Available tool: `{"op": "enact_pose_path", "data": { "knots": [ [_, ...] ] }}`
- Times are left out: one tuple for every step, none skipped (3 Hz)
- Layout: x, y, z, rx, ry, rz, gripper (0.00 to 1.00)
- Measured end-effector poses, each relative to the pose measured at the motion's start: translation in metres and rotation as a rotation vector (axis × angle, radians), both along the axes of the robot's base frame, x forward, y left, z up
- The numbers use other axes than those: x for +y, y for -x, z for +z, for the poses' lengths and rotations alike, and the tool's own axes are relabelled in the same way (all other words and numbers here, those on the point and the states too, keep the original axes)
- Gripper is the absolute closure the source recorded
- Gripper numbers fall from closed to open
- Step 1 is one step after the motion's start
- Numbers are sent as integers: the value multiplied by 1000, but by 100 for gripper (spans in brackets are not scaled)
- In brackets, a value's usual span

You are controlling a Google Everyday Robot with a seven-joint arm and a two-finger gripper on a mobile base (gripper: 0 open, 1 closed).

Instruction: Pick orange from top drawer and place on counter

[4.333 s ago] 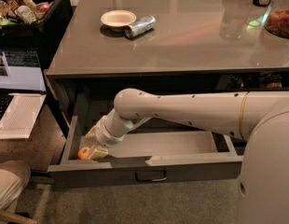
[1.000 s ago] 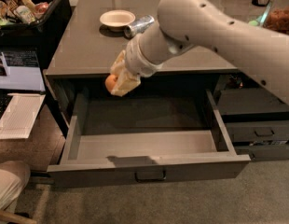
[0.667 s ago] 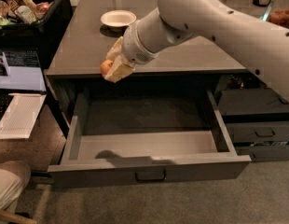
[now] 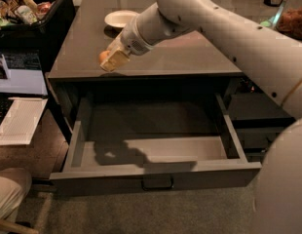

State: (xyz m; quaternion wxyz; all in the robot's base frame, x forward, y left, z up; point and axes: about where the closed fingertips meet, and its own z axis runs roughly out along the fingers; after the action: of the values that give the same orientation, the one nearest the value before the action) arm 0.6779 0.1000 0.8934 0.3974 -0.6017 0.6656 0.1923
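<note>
My gripper (image 4: 110, 61) is shut on the orange (image 4: 103, 57), a small round orange fruit. It holds the fruit over the front left part of the counter (image 4: 175, 52), close to the surface near the front edge. The white arm reaches in from the right across the counter. The top drawer (image 4: 151, 145) stands pulled open below; its inside shows only the arm's shadow. Its small bar handle (image 4: 157, 185) is on the flat front.
A white bowl (image 4: 121, 19) sits on the counter behind the gripper. A dark bin of snacks (image 4: 24, 9) stands at the left. Narrower dark drawers (image 4: 258, 116) are to the right. Papers (image 4: 19, 121) lie at left.
The gripper has lifted the orange out of the drawer and carried it up and back over the counter's front left edge. The drawer has stayed open.
</note>
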Motion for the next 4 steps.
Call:
{"op": "enact_pose_path", "data": {
  "knots": [
    [-5, -12, -5, 40, -90, -101, 100],
    [-21, -12, -19, 44, -188, -215, 100],
    [-32, -13, -28, 15, -250, -311, 100],
    [-39, -13, -26, -25, -284, -372, 100]
  ]
}}
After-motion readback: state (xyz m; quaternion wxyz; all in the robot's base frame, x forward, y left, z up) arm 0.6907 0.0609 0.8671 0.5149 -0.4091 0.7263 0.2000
